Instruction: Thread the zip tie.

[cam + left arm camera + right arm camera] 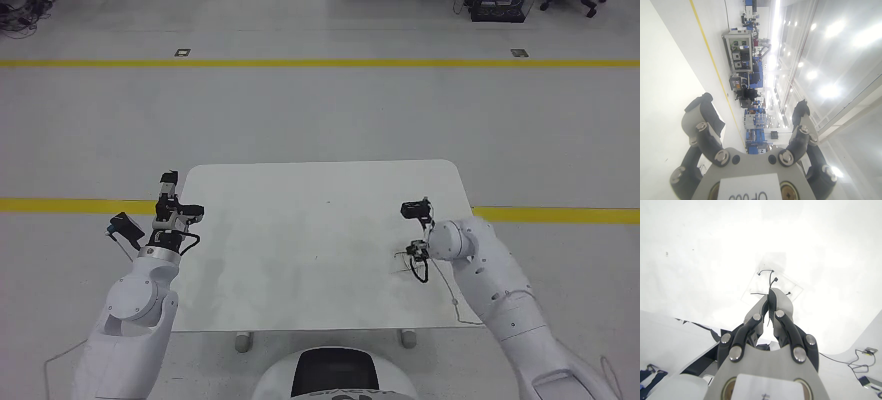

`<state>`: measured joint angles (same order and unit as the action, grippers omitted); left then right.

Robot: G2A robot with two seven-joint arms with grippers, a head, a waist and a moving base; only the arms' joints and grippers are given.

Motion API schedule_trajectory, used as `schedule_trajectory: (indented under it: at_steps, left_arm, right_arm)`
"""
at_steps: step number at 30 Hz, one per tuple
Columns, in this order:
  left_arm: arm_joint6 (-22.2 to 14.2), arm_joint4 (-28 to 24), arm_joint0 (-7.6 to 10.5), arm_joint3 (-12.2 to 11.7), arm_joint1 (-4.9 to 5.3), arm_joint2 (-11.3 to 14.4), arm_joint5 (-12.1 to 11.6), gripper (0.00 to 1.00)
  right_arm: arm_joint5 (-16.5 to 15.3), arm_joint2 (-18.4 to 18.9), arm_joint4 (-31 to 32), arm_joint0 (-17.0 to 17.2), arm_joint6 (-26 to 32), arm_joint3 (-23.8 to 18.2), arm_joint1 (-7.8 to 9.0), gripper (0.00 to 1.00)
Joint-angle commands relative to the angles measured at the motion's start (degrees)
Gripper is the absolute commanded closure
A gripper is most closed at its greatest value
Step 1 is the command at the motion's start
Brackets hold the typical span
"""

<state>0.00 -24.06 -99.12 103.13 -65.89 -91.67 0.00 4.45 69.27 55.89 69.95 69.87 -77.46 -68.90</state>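
Note:
My right gripper [768, 296] is shut on a thin black zip tie [770, 281]. The tie's head sticks out past the fingertips and its tail hangs between the fingers. Just beyond it lies a clear tray [791, 283] holding a few more black zip ties [764, 271]. From above, the right gripper [419, 258] hangs low over the table's right side. My left gripper [754, 102] is open with nothing between its fingers and points out into the room. In the top view it [176, 202] stands at the table's left edge.
The white table [320, 250] is bare across its middle. Yellow floor lines [320, 63] run behind it. Cables and a small device [865, 364] lie on the floor off the table's edge near the right arm.

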Motion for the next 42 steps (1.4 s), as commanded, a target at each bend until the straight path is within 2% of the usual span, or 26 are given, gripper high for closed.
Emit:
schedule_trajectory:
  at_steps: [1, 5, 10, 12, 17, 24, 33, 37, 38, 42]
  left_arm:
    - [0.0, 0.0, 0.0, 0.0, 0.0, 0.0, 0.0, 0.0]
    - [0.0, 0.0, 0.0, 0.0, 0.0, 0.0, 0.0, 0.0]
    - [0.0, 0.0, 0.0, 0.0, 0.0, 0.0, 0.0, 0.0]
    - [0.0, 0.0, 0.0, 0.0, 0.0, 0.0, 0.0, 0.0]
    - [0.0, 0.0, 0.0, 0.0, 0.0, 0.0, 0.0, 0.0]
    - [0.0, 0.0, 0.0, 0.0, 0.0, 0.0, 0.0, 0.0]
    - [0.0, 0.0, 0.0, 0.0, 0.0, 0.0, 0.0, 0.0]
    - [0.0, 0.0, 0.0, 0.0, 0.0, 0.0, 0.0, 0.0]
    - [0.0, 0.0, 0.0, 0.0, 0.0, 0.0, 0.0, 0.0]
    - [0.0, 0.0, 0.0, 0.0, 0.0, 0.0, 0.0, 0.0]
  right_arm:
    - [-3.2, 3.3, -3.7, 1.4, 0.7, -1.4, 0.61, 1.0]
    - [-10.8, 8.6, -11.8, 3.1, 2.3, -2.0, 1.64, 1.0]
    - [-23.9, 14.3, -27.5, 3.4, 7.6, 2.1, 2.82, 1.0]
    - [-23.9, 14.7, -31.2, 3.1, 9.7, 2.3, 3.21, 1.0]
    - [-23.9, 13.1, -38.8, 3.5, 9.8, 2.3, 4.98, 1.0]
    - [-23.9, 9.9, -44.8, 2.6, 9.8, 3.7, 7.68, 1.0]
    - [-23.9, 9.9, -44.8, 2.6, 9.8, 3.7, 7.68, 1.0]
    - [-23.9, 10.7, -51.9, 3.6, 5.5, 5.9, 7.54, 1.0]
    - [-23.9, 11.2, -55.9, 4.0, 4.8, 7.0, 7.44, 1.0]
    - [-23.9, 12.1, -63.6, 5.1, 3.2, 9.0, 7.33, 1.0]
